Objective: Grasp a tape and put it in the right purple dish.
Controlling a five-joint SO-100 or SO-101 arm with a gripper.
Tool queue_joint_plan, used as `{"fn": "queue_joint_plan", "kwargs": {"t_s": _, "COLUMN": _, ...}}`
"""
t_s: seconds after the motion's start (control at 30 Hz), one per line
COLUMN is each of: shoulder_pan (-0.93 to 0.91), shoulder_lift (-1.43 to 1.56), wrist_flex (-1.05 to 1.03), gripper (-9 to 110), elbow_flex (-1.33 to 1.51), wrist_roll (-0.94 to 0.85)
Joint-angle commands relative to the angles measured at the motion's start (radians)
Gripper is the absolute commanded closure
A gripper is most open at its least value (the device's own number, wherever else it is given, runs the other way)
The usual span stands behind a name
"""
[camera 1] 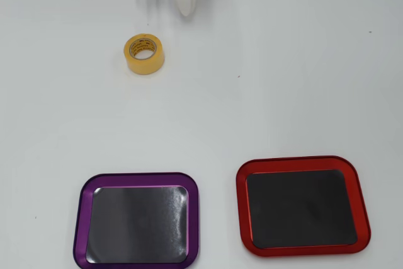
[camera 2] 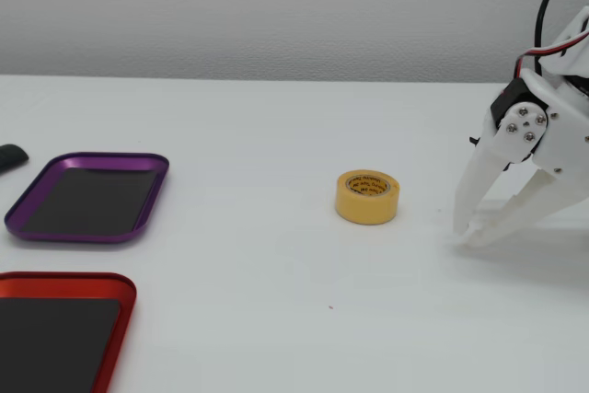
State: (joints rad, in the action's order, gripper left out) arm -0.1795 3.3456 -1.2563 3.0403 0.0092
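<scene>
One small roll of yellow masking tape (camera 1: pixel 144 54) (camera 2: pixel 367 197), one shallow purple-rimmed metal dish (camera 1: pixel 136 220) (camera 2: pixel 89 197) and one matching red-rimmed tray (camera 1: pixel 301 206) (camera 2: pixel 61 327) lay on the white counter (camera 1: pixel 283 80) (camera 2: pixel 230 117). The red tray was cut off by the fixed view's lower edge. The roll lay flat, core axis vertical, well apart from the purple dish. The white two-finger gripper (camera 2: pixel 465 235), beside the roll, had its jaws narrowly closed and empty; the overhead view showed only its tip (camera 1: pixel 185 5).
</scene>
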Motion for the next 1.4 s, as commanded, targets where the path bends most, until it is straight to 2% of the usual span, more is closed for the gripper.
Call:
{"fn": "queue_joint_plan", "kwargs": {"t_s": 0.0, "shoulder_pan": 0.005, "shoulder_lift": 0.083, "wrist_flex": 0.011, "gripper": 102, "elbow_flex": 0.002, "wrist_roll": 0.000}}
{"fn": "queue_joint_plan", "kwargs": {"t_s": 0.63, "shoulder_pan": -0.006, "shoulder_lift": 0.083, "wrist_flex": 0.014, "gripper": 102, "elbow_flex": 0.002, "wrist_roll": 0.002}}
{"fn": "queue_joint_plan", "kwargs": {"t_s": 0.83, "shoulder_pan": -0.009, "shoulder_lift": 0.083, "wrist_flex": 0.130, "gripper": 101, "elbow_flex": -0.006, "wrist_roll": -0.015}}
{"fn": "queue_joint_plan", "kwargs": {"t_s": 1.0, "shoulder_pan": 0.000, "shoulder_lift": 0.049, "wrist_flex": 0.212, "gripper": 98, "elbow_flex": -0.078, "wrist_roll": -0.158}}
{"fn": "queue_joint_plan", "kwargs": {"t_s": 1.2, "shoulder_pan": -0.011, "shoulder_lift": -0.229, "wrist_flex": 0.219, "gripper": 98, "elbow_flex": -0.199, "wrist_roll": -0.169}}
{"fn": "queue_joint_plan", "kwargs": {"t_s": 1.37, "shoulder_pan": -0.011, "shoulder_lift": -0.575, "wrist_flex": 0.215, "gripper": 89, "elbow_flex": -0.449, "wrist_roll": -0.169}}
